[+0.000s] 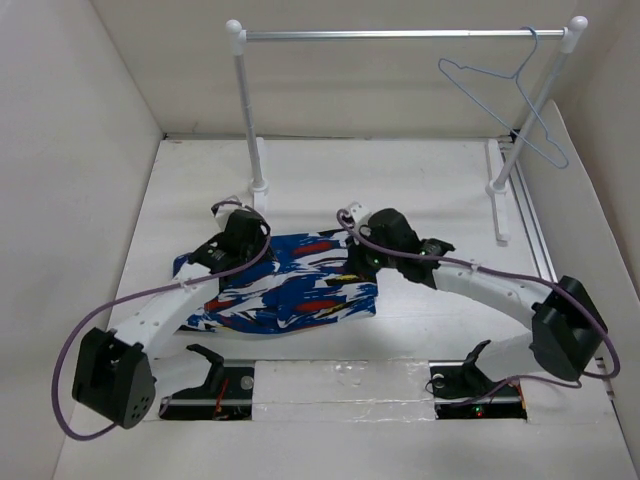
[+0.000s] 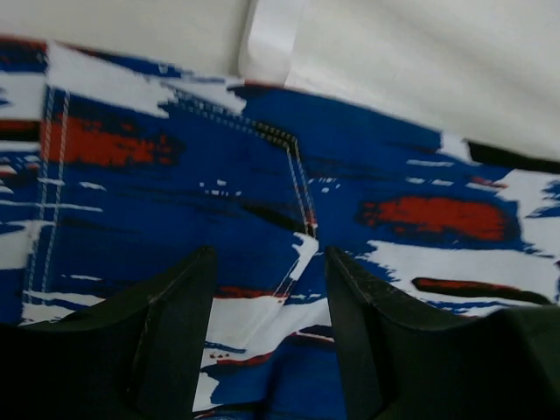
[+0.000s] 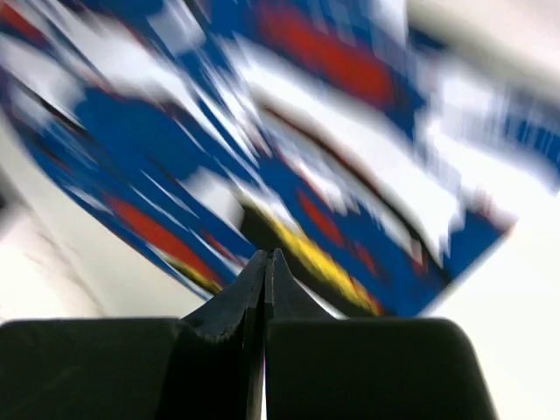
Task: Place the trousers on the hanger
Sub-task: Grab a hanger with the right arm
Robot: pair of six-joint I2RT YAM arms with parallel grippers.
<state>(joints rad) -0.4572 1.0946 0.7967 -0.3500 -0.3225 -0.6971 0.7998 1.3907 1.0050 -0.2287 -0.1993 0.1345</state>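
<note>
Blue-white-red print cloth trousers (image 1: 285,285) lie left-to-right near the middle of the table (image 1: 400,185). My left gripper (image 2: 262,262) is spread over their left end, right gripper (image 3: 265,261) pressed together at the other. The thin light-blue wire hanger (image 1: 500,115) hangs at the far-right corner, closer to my right arm (image 1: 490,285).

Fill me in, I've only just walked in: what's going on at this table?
Two robot arms are working on the trousers, which lie flat on the table. The left pincer is open right over the cloth near its left end. The right pincer is shut at the far right edge, though whether it pinches cloth can't be told. The hanger hangs on the rail at the back right, untouched, with nothing on it yet.
</note>
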